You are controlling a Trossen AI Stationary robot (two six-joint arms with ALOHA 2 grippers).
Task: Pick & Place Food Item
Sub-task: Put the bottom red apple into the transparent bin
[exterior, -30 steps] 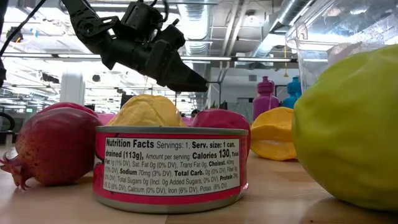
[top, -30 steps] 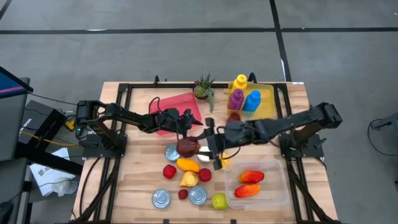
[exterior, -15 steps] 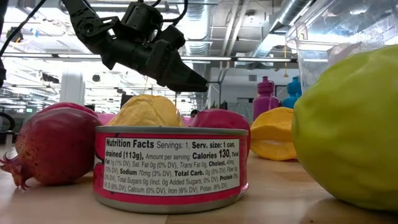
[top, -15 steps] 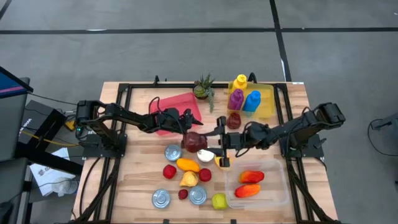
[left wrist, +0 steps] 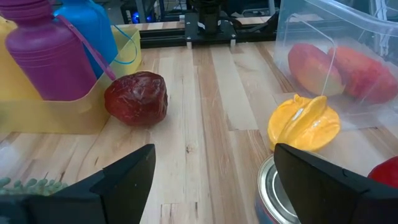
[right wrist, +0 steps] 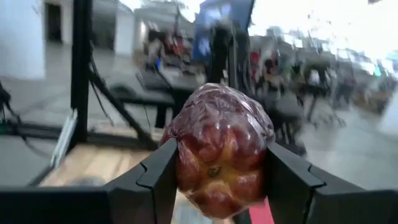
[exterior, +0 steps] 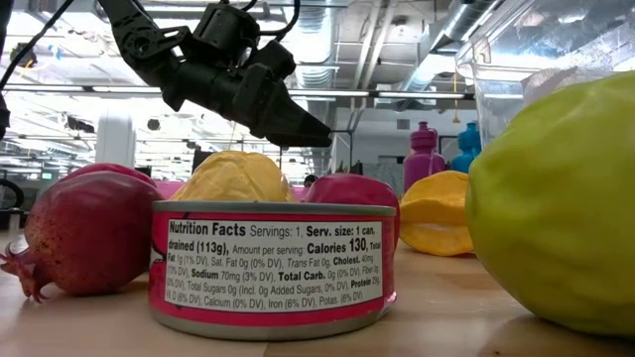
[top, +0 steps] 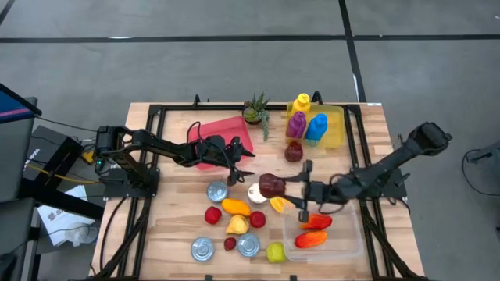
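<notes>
Over table [top: 367,133], dark-red fruit [top: 271,185] clamped btwn right gripper [top: 284,187] fingers.

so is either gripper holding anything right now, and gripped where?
Right gripper clamps the dark red wrinkled fruit across its sides, one finger per side. Left gripper is open, holding nothing.

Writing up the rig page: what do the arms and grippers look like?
Both arms are black, slim and jointed, on black bases. The left gripper and right gripper each have two flat, tapering matte-black fingers, broad and angular up close. Yellow cabling runs by the left arm's base. No visible markings.
</notes>
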